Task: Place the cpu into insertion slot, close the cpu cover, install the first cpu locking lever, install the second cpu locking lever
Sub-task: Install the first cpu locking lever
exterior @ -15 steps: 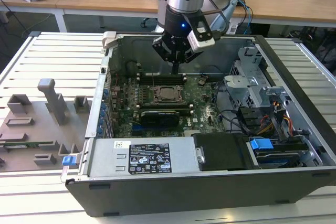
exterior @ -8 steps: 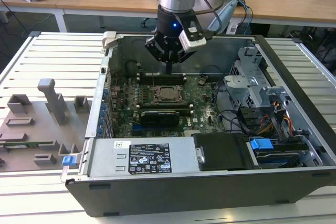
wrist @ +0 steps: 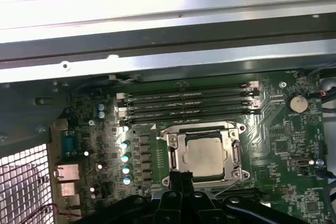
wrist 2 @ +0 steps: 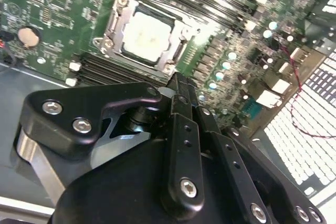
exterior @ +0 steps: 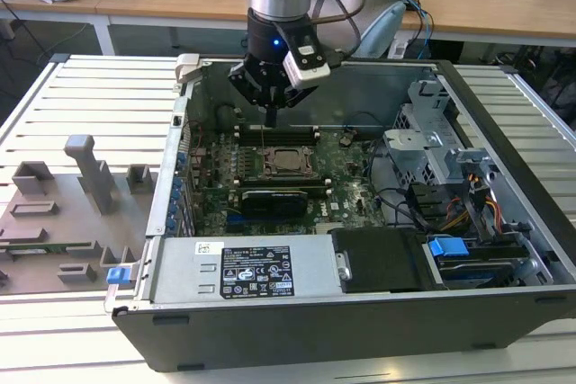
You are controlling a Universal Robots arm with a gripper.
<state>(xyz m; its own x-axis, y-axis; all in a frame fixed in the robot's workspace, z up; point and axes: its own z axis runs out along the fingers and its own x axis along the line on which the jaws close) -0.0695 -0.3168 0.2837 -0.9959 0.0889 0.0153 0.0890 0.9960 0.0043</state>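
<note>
The open computer case lies on its side on the bench, with the green motherboard facing up. The arm reaches in from above it. The gripper hangs over the board with its two fingers pressed flat together into one narrow black blade. Nothing is between them, so it is empty.

From where I stand, a good part of the job looks done. The cpu cover lies flat on the socket, its silver frame down on all sides. Through its window shows the pale metal top of the cpu, square and level in its seat. So the chip is in and the cover is down. The levers are harder to judge. A thin metal bar runs along the edge of the frame farthest from the fingertips, and it looks low against the board. Whether it is hooked under its catch, I cannot tell, and I cannot make out a second one clearly enough to say.

The socket sits just ahead of and below the closed fingertips — near, but apart from them. In the first wrist view the tips reach the near edge of the frame without clearly touching it. In the exterior view there is a clear gap between the blade and the socket.
</note>
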